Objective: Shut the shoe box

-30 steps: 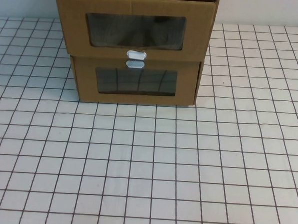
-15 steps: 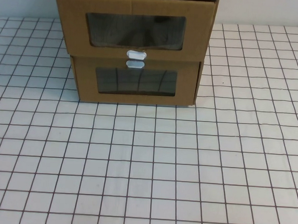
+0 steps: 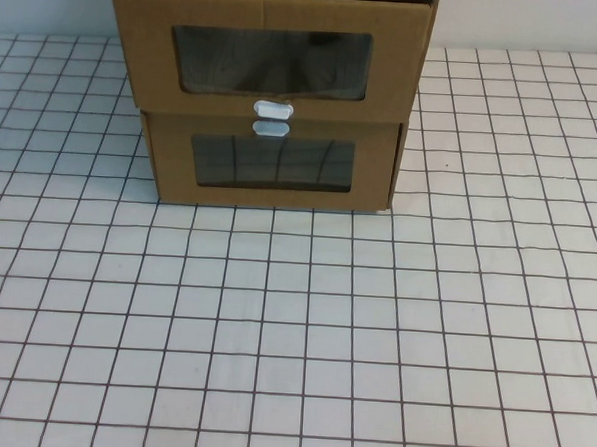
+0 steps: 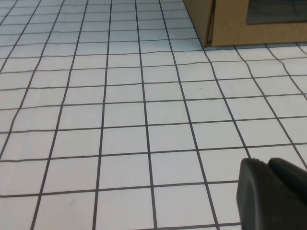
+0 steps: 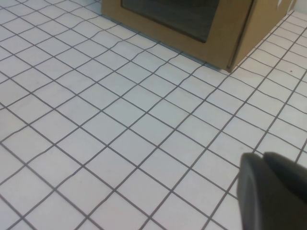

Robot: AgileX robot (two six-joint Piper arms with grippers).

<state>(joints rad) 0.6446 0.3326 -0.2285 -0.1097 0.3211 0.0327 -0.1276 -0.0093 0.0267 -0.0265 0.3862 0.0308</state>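
Note:
The shoe box [image 3: 270, 54] is the upper of two stacked brown cardboard boxes at the far middle of the table. It has a wide clear window and a small white tab [image 3: 272, 109] at its front's bottom edge. Its front stands forward of and overhangs the box below. My left gripper [image 4: 266, 164] hovers shut over bare tiles at the near left, far from the boxes. My right gripper [image 5: 263, 156] is shut too, low over the tiles at the near right. Neither holds anything.
The lower, slightly narrower cardboard box [image 3: 272, 164] carries the shoe box and has its white tab [image 3: 270, 128] at the top edge; its corner shows in both wrist views [image 4: 229, 21] [image 5: 240, 19]. A white gridded tabletop [image 3: 303, 324] stretches between boxes and grippers.

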